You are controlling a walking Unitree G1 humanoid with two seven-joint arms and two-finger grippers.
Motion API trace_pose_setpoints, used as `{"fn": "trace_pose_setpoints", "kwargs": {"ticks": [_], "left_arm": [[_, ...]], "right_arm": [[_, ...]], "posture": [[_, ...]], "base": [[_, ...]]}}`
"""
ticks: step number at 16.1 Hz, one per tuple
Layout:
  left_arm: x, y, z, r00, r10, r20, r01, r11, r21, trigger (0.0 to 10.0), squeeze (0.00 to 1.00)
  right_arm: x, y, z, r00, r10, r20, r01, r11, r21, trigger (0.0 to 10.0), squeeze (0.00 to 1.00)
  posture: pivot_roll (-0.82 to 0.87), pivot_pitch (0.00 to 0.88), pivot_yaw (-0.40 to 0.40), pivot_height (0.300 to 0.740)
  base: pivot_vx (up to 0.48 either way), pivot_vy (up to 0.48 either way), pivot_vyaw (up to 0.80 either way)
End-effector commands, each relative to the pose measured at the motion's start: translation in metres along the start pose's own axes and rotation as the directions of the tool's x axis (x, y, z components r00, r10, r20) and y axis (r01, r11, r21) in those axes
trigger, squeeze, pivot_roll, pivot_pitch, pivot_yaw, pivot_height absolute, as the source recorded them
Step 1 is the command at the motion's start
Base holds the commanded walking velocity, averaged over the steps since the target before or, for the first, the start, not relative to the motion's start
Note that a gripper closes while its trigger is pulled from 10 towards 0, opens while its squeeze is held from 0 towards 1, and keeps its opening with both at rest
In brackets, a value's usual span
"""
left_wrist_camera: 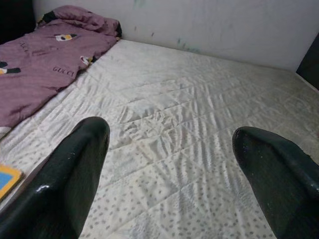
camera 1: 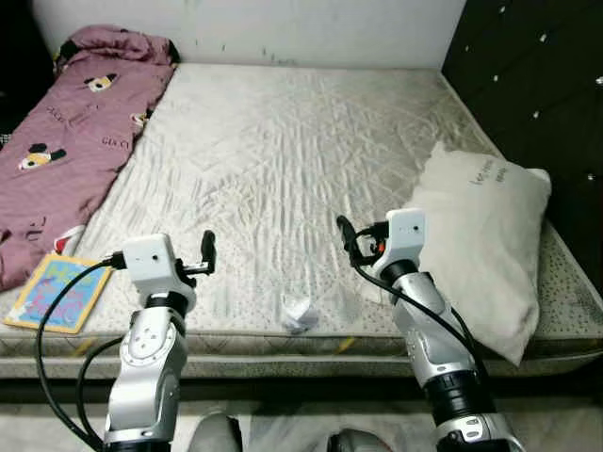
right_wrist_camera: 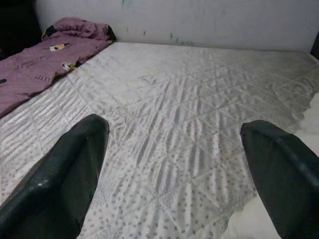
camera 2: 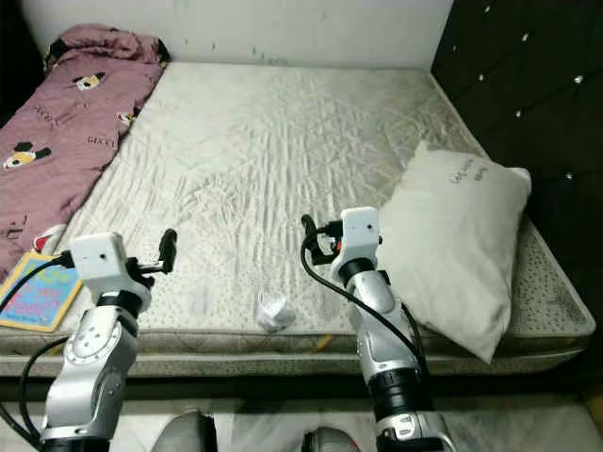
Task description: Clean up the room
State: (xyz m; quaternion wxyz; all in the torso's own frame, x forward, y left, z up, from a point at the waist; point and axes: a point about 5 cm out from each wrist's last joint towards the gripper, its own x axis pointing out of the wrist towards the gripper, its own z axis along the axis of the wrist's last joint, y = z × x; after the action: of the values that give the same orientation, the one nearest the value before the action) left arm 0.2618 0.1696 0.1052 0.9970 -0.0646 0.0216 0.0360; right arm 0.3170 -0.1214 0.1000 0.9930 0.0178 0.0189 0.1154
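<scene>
White crumpled paper scrap point(camera 1: 300, 314) sits on the quilted mattress point(camera 1: 283, 151) close to its near edge, between the two arms; small lump, no clear long axis. Maroon printed blanket point(camera 1: 71, 132) runs lengthwise along the mattress's left side, bunched at the far wall. Colourful book point(camera 1: 58, 292) lies flat at the near left corner, just beside the blanket's near end, long axis pointing away and slightly right. White pillow point(camera 1: 480, 240) on the right, tilted, its near corner hanging over the mattress edge beside the dark tufted headboard point(camera 1: 537, 85). Nothing between grippers and scrap. Left gripper point(camera 1: 207, 250) and right gripper point(camera 1: 345, 235) both raised over the near edge, forearms reaching forward, fingers aimed across the bed; both sets of jaws spread wide, holding nothing.
</scene>
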Motion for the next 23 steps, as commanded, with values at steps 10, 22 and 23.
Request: {"fn": "trace_pose_setpoints", "kwargs": {"ticks": [10, 22, 23], "left_arm": [[0.000, 0.004, 0.001, 0.999, 0.054, 0.004, -0.054, 0.999, 0.003, 10.0, 0.00], [0.004, 0.004, 0.002, 0.999, 0.047, 0.000, -0.047, 0.999, -0.016, 10.0, 0.00], [0.004, 0.004, 0.002, 0.999, 0.047, 0.000, -0.047, 0.999, -0.017, 10.0, 0.00]], "right_arm": [[0.002, 0.004, -0.001, 1.000, 0.022, -0.007, -0.023, 1.000, -0.017, 10.0, 0.00], [0.004, 0.011, 0.000, 0.997, 0.074, -0.007, -0.074, 0.997, -0.021, 10.0, 0.00], [0.004, 0.011, 0.000, 0.997, 0.076, -0.007, -0.076, 0.997, -0.021, 10.0, 0.00]], "posture": [[-0.05, 0.021, -0.030, 0.603], [-0.05, 0.045, -0.028, 0.603], [-0.05, 0.046, -0.029, 0.603]], "base": [[0.000, 0.000, 0.00], [0.000, 0.000, 0.33], [0.000, 0.000, 0.00]]}}
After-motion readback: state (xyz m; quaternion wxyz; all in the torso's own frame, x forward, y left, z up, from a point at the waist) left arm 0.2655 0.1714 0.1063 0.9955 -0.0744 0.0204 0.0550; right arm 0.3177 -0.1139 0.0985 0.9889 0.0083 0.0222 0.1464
